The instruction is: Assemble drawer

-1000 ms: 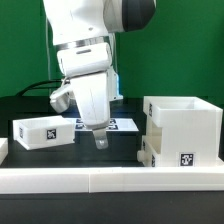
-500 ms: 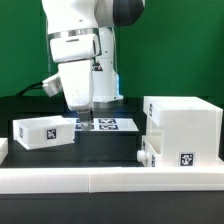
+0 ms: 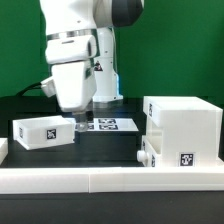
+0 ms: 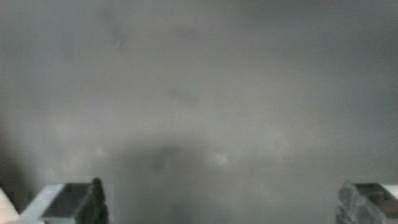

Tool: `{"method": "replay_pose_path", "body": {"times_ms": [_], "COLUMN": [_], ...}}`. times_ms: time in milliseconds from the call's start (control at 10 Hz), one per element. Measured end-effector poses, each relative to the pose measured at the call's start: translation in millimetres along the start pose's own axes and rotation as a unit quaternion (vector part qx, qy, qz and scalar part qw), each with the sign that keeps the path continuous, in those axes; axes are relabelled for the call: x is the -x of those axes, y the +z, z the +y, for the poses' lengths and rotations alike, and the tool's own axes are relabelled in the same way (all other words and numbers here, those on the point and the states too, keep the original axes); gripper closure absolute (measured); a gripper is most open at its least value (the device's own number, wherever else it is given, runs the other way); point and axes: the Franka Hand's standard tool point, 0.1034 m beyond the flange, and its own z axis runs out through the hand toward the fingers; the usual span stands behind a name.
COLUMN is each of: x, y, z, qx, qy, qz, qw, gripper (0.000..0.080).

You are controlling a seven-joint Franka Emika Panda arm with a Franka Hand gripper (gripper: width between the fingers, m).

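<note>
Large white plastic box housing (image 3: 182, 125) at the exterior view's right, one small knobbed tray (image 3: 148, 152) apparently tucked into its lower front. Second white tagged tray (image 3: 42, 132) loose at lower left. Has swung leftward and up from frame centre: white two-finger gripper (image 3: 77, 120), now just beside that loose tray, likely lining up a pick. Fingers (image 4: 71, 203) spread wide, holding and touching nothing.

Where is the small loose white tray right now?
The loose tray sits at the exterior view's left on the black table, beside the pincer, apart from the big housing at the right.
</note>
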Motion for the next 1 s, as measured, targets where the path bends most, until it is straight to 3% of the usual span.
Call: {"method": "replay_pose_path", "body": {"times_ms": [100, 300, 900, 1000], "x": [9.0, 11.9, 13.1, 22.1], "y": [-5.3, -14.9, -17.9, -20.3], "z": [-7.5, -27.7, -32.4, -44.7], "qx": [0.008, 0.017, 0.022, 0.037], "qy": [0.059, 0.171, 0.361, 0.36], "qz": [-0.006, -0.014, -0.01, -0.013], "qw": [0.998, 0.985, 0.932, 0.932], "gripper": [0.0151, 0.0151, 0.0151, 0.0151]}}
